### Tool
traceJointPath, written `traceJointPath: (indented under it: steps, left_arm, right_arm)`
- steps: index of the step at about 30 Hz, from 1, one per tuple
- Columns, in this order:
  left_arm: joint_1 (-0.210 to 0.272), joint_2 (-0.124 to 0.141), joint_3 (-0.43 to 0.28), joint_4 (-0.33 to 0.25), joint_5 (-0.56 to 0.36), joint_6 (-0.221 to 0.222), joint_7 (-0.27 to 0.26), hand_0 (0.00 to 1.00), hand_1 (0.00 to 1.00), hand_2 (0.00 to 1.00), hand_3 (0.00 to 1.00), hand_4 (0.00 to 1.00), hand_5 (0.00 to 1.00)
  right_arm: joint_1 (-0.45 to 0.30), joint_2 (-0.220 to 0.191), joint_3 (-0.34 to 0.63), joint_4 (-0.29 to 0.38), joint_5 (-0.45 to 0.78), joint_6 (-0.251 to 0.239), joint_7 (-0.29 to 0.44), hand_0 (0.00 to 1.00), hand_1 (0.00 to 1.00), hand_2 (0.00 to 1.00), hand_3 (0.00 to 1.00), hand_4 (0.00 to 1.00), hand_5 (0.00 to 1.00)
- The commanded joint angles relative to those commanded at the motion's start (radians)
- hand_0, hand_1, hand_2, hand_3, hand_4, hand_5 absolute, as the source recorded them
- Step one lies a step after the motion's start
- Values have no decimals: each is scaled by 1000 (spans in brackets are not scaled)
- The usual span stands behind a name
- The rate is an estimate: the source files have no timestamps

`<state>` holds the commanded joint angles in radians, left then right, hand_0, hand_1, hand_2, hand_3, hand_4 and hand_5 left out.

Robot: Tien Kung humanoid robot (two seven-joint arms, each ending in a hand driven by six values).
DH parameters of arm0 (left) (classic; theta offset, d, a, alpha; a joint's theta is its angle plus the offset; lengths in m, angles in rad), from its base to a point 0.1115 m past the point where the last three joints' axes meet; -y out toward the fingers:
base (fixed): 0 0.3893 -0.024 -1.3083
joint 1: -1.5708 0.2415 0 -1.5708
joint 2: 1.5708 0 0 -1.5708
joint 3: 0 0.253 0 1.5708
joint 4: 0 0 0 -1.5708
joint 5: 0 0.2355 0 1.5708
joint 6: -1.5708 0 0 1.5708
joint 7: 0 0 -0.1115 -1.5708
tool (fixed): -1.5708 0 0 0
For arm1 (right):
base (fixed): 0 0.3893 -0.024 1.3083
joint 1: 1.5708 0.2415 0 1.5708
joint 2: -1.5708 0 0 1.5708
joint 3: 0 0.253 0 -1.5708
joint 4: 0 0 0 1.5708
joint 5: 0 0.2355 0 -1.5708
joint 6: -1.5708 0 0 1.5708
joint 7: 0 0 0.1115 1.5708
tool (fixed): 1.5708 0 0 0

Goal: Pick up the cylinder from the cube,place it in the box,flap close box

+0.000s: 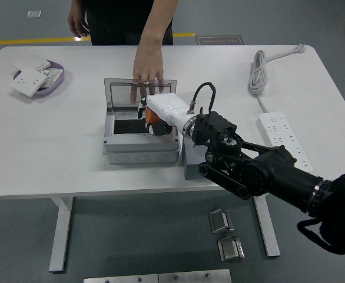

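Observation:
My right hand [151,119], white-shelled with dark fingers, is opening to let go of the orange cylinder [152,117] in the right part of the open grey box [141,147]. The box's clear lid [138,90] stands open at the back. A person's hand [148,75] rests on the lid's top edge and holds it. The grey cube [189,163] stands just right of the box, mostly hidden under my forearm. My left arm is out of view.
A purple tray [56,84] with white sockets sits at the far left. A white power strip [287,142] lies at the right with its coiled cable [258,72] behind it. The person stands at the table's far side.

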<state>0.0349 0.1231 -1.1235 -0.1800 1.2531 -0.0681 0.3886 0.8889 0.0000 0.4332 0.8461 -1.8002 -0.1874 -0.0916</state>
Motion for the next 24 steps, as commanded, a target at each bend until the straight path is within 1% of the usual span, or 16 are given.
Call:
traceJointPath:
  steps: [2, 3, 8, 9, 14, 15, 19, 20, 21, 24]
  left_arm:
    - [-1, 1, 0, 0, 1, -1, 0, 600, 641, 549, 557, 657, 277]
    - [-2, 1, 0, 0, 2, -1, 0, 601, 640, 548, 557, 657, 277]
    - [-3, 2, -6, 0, 11, 0, 1, 601, 640, 548, 557, 657, 277]
    - [-3, 2, -6, 0, 12, 0, 0, 601, 640, 547, 556, 657, 278]
    - [-3, 1, -7, 0, 16, 1, 0, 601, 640, 547, 556, 657, 278]
    - [-3, 1, -7, 0, 16, 1, 0, 601, 640, 547, 554, 656, 281]
    - [-4, -1, -7, 0, 18, 1, 0, 601, 640, 547, 554, 656, 281]
    - [-4, -1, -7, 0, 18, 1, 0, 601, 640, 547, 554, 656, 281]
    - [-4, -1, -6, 0, 17, 1, 0, 601, 641, 546, 554, 652, 278]
    - [-2, -3, -4, 0, 14, 1, -1, 601, 641, 546, 554, 652, 278]
  right_arm:
    - [5, 0, -2, -7, 0, 2, 1, 699, 676, 657, 676, 395, 219]
    - [6, 0, -4, -10, 0, 3, 1, 805, 726, 727, 721, 583, 302]
    - [7, 0, -12, -12, -1, 5, 1, 805, 726, 727, 721, 583, 302]
    - [6, 0, -14, -11, -1, 5, 1, 833, 735, 733, 753, 687, 357]
    - [3, 0, -20, -7, 0, 4, 2, 833, 735, 733, 753, 687, 357]
    - [3, 0, -21, -6, 1, 4, 2, 840, 738, 735, 785, 763, 384]
    - [-1, 0, -24, 6, 17, 0, 6, 840, 738, 735, 785, 763, 384]
    - [-1, 0, -24, 12, 26, -1, 7, 840, 738, 735, 785, 763, 384]
    - [-2, 0, -23, 23, 37, -2, 9, 841, 741, 736, 788, 783, 400]
    - [0, 0, -12, 65, 67, -2, 12, 841, 741, 736, 788, 783, 400]
